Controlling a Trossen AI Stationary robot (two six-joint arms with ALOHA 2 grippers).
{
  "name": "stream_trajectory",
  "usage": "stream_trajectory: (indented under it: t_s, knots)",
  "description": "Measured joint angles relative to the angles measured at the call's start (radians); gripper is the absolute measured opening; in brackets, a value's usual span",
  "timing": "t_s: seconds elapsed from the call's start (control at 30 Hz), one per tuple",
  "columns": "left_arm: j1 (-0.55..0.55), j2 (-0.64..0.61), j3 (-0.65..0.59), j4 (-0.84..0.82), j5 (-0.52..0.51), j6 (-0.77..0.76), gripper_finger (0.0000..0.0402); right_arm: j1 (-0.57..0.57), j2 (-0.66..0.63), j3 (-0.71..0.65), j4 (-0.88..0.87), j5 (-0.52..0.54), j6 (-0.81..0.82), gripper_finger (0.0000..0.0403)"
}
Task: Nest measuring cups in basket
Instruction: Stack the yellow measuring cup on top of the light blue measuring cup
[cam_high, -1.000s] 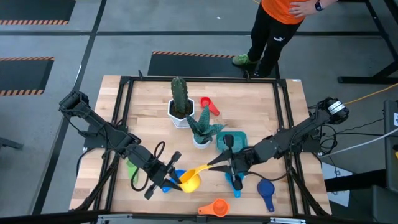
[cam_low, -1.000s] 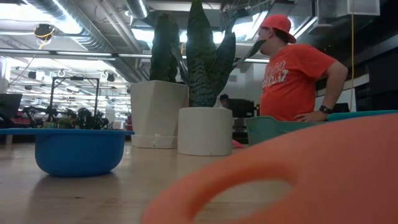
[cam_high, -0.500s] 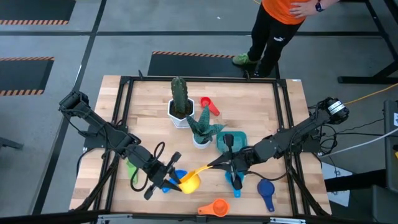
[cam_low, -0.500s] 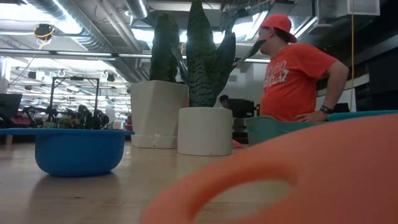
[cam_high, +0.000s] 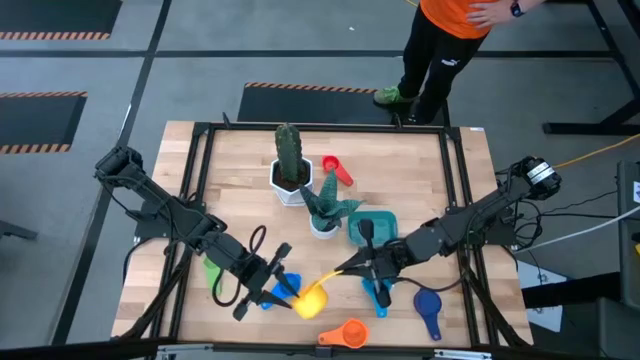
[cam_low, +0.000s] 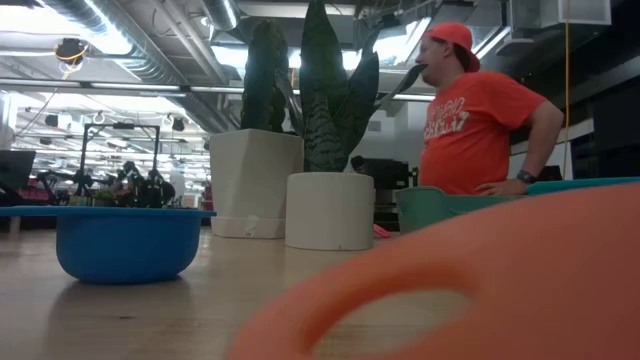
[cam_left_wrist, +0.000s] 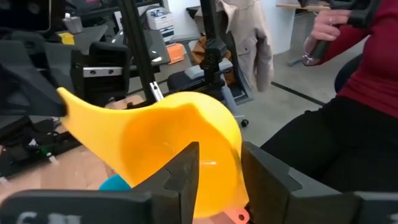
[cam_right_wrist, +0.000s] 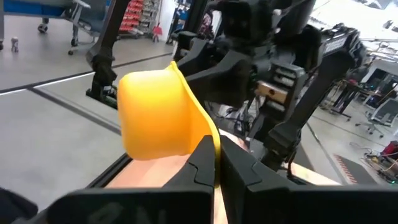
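A yellow measuring cup (cam_high: 310, 298) is held by my right gripper alone over the table's near middle, its handle pointing toward the right arm. My left gripper (cam_high: 287, 291) is part open around its bowl's wall. My right gripper (cam_high: 352, 267) is shut on its handle. The teal basket (cam_high: 384, 222) stands on the table right of the snake-plant pot. Loose cups lie on the table: orange (cam_high: 346, 333), blue (cam_high: 428, 306), light blue (cam_high: 380, 293), red (cam_high: 336, 169), green (cam_high: 212, 272), and a blue one (cam_low: 125, 243) under my left gripper. My left gripper has let go of the yellow bowl's wall (cam_left_wrist: 219, 163), one finger (cam_left_wrist: 185, 175) inside the bowl and one (cam_left_wrist: 268, 182) outside. It comes from the table's left. The cup is clear of the table, its bowl tipped. My right gripper pinches the flat handle (cam_right_wrist: 209, 132) between its two shut fingers (cam_right_wrist: 200, 163), near the handle's free end. It comes from the table's right and lies along the handle. The bowl (cam_right_wrist: 154, 112) stands out beyond the fingertips.
A white hexagonal cactus pot (cam_high: 290, 178) and a white snake-plant pot (cam_high: 324, 222) stand behind the work area. A person in an orange shirt (cam_high: 460, 20) stands past the far edge. A black frame (cam_high: 200, 180) runs around the table.
The yellow cup has shifted a little toward the table's near edge, and only my right gripper has kept hold of it.
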Motion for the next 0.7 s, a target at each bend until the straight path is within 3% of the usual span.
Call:
stream_trajectory:
  t_s: [0.2,0.4,0.7]
  knots:
    - [0.0,0.0,0.0,0.0,-0.001,0.0,0.0128,0.004,-0.014,0.0,-0.102,-0.023,0.082,0.0008]
    - [0.0,0.0,0.0,-0.033,-0.001,0.0,0.0127,0.017,-0.068,0.0,-0.312,-0.02,0.236,0.0008]
    - [0.0,0.0,0.0,-0.054,-0.023,0.0,0.0127,0.117,-0.188,0.0,-0.595,-0.019,0.601,0.0008]
